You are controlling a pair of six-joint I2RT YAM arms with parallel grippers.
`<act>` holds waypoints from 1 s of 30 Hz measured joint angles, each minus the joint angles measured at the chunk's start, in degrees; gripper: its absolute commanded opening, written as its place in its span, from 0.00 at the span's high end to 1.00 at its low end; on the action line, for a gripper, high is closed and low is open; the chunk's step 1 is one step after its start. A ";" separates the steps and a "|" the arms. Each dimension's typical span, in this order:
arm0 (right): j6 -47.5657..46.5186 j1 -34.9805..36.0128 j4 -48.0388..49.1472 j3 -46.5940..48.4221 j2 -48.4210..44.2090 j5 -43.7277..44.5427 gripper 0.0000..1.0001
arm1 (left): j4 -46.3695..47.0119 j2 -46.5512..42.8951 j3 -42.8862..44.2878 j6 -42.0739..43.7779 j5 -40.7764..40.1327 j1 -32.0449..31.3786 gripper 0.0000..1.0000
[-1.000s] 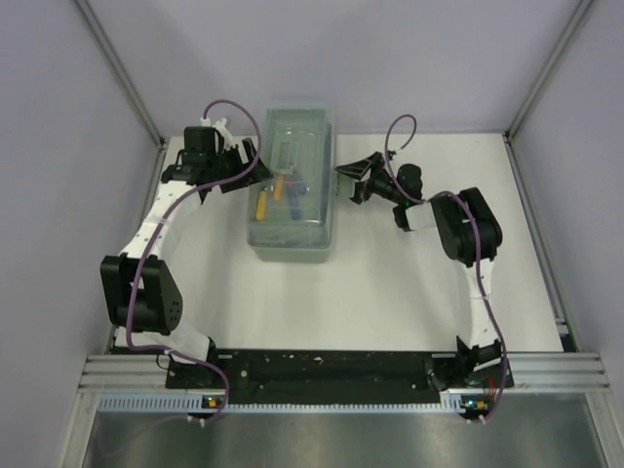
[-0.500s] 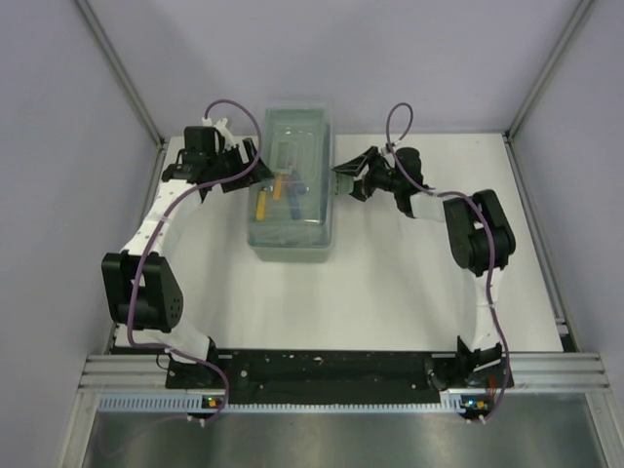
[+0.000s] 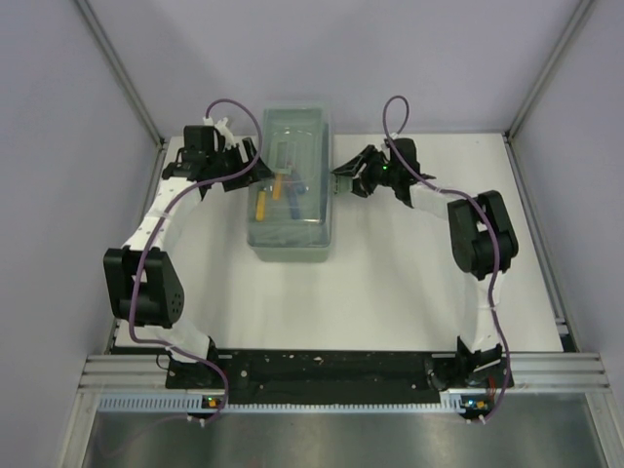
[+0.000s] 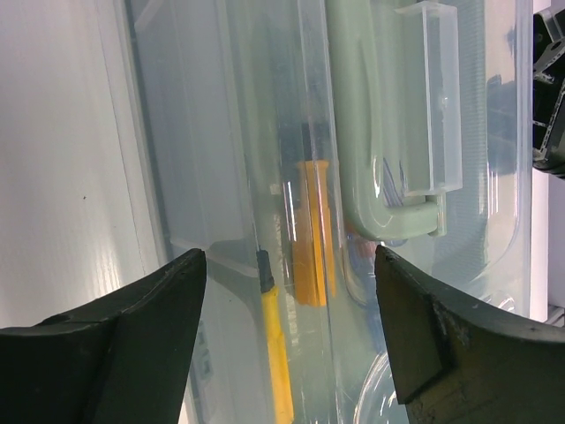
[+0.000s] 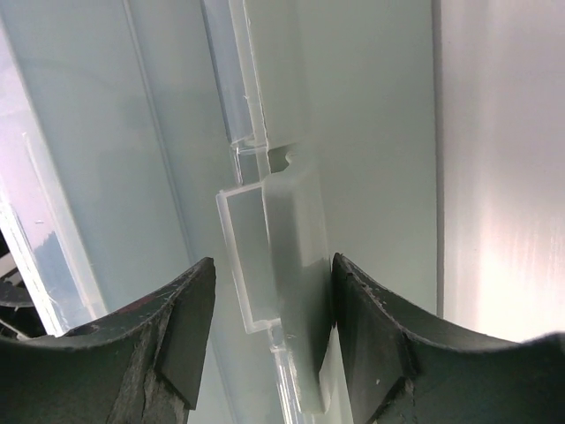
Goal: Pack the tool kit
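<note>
The sage-green toolbox [image 3: 289,185] stands at the back of the table with its translucent lid down. Through the lid I see a yellow screwdriver [image 4: 275,344], an orange handle [image 4: 313,230] and the green carry handle [image 4: 366,132]. My left gripper [image 3: 255,168] is against the box's left side, its jaws [image 4: 285,256] open wide over the lid's edge and holding the box steady. On the box's right wall my right gripper [image 3: 338,181] straddles the side latch [image 5: 296,238]. Its jaws [image 5: 274,265] are open: one finger touches the latch, the other stands a little off it.
The white table [image 3: 390,283] is fenced by grey walls left, right and back. A metal rail [image 3: 331,375] with both arm bases runs along the near edge. Purple cables loop above each wrist.
The right gripper has turned at the toolbox's right wall, and its jaws have narrowed around the latch. The left gripper has barely moved.
</note>
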 measured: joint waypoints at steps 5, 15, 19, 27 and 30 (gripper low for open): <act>-3.26 0.35 -6.99 3.17 -0.22 1.75 0.46 | 0.04 0.13 0.04 0.02 0.15 0.02 0.23; -5.84 1.07 -12.00 4.59 -1.42 4.37 0.47 | 0.09 0.50 0.35 0.04 0.72 0.31 0.24; -5.22 1.09 -11.78 4.59 -1.42 4.26 0.47 | 0.04 0.74 0.57 0.11 0.76 0.31 0.24; -5.20 1.29 -13.77 5.01 -1.95 4.74 0.48 | 0.00 0.87 0.72 0.44 0.94 0.31 0.24; -6.34 1.49 -16.06 6.32 -2.21 5.42 0.48 | 0.00 0.87 0.74 0.44 0.94 0.31 0.24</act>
